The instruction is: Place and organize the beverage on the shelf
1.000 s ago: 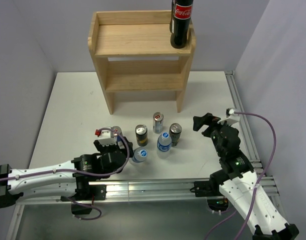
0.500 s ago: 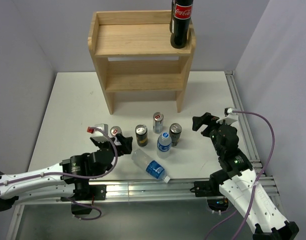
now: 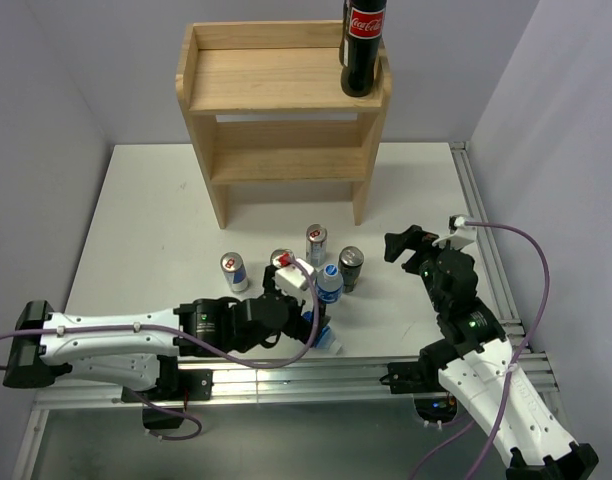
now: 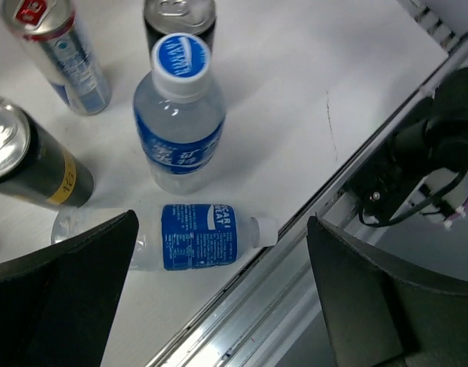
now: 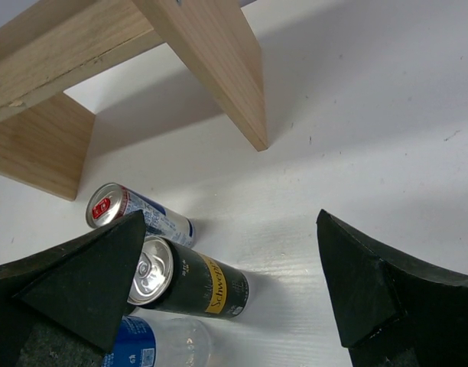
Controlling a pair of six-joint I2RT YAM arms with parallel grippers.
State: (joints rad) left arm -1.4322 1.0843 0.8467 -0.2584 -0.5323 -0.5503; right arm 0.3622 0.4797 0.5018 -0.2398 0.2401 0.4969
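At lower centre, the water bottle (image 4: 197,235) has toppled; your left gripper (image 4: 222,229) gapes over it, right gripper (image 5: 232,225) likewise spread, empty: re-grasp it.

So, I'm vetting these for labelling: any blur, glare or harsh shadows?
Top external: sharp, evenly lit, soft shadow under the shelf. Left wrist: lying bottle sharp, label readable, fingers dark and soft-edged. Right wrist: soft shelf shadow on the table, fingers dark.
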